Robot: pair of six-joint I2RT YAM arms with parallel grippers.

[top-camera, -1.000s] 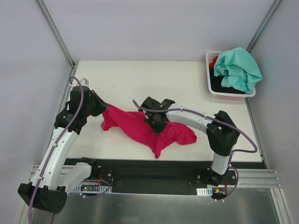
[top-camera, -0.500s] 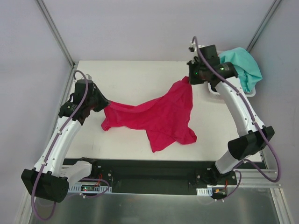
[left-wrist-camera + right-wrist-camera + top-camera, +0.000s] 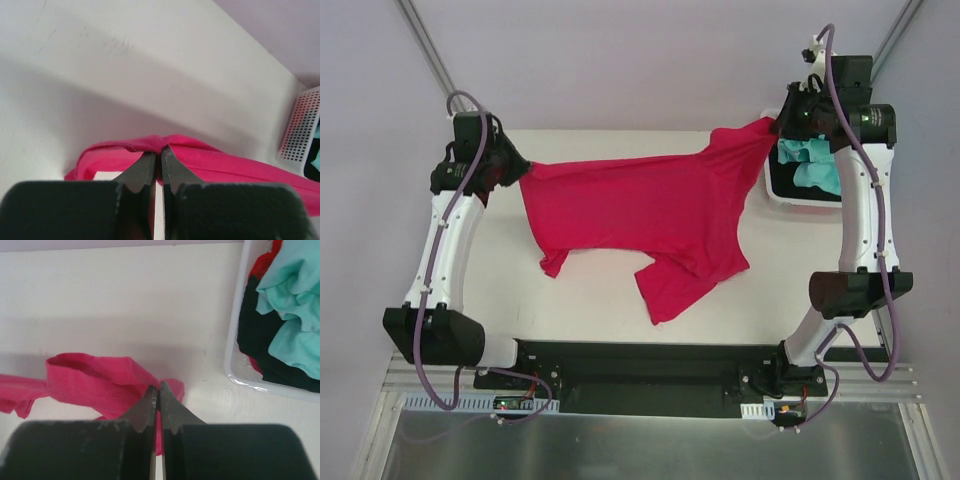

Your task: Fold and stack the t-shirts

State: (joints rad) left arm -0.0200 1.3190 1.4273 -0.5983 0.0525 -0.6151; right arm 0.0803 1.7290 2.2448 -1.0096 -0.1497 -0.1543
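Note:
The magenta-pink t-shirt point(image 3: 640, 210) hangs stretched wide above the table between both arms, its lower part draping toward the front. My left gripper point(image 3: 517, 172) is shut on its left corner, seen pinched in the left wrist view point(image 3: 160, 149). My right gripper point(image 3: 775, 124) is shut on its right corner, seen in the right wrist view point(image 3: 158, 388). A teal-mint t-shirt point(image 3: 815, 165) lies in the white basket point(image 3: 772, 190) at the back right, over a black t-shirt point(image 3: 255, 340) and a red t-shirt point(image 3: 262, 262).
The white table point(image 3: 600, 295) runs under the shirt, with a black rail along its front edge. The basket stands at the table's right rear corner, just below the right gripper. Grey walls and metal frame posts enclose the sides.
Both arms rose and spread apart toward the back corners. The pink shirt went from a crumpled drape on the table to a wide stretched sheet held in the air.

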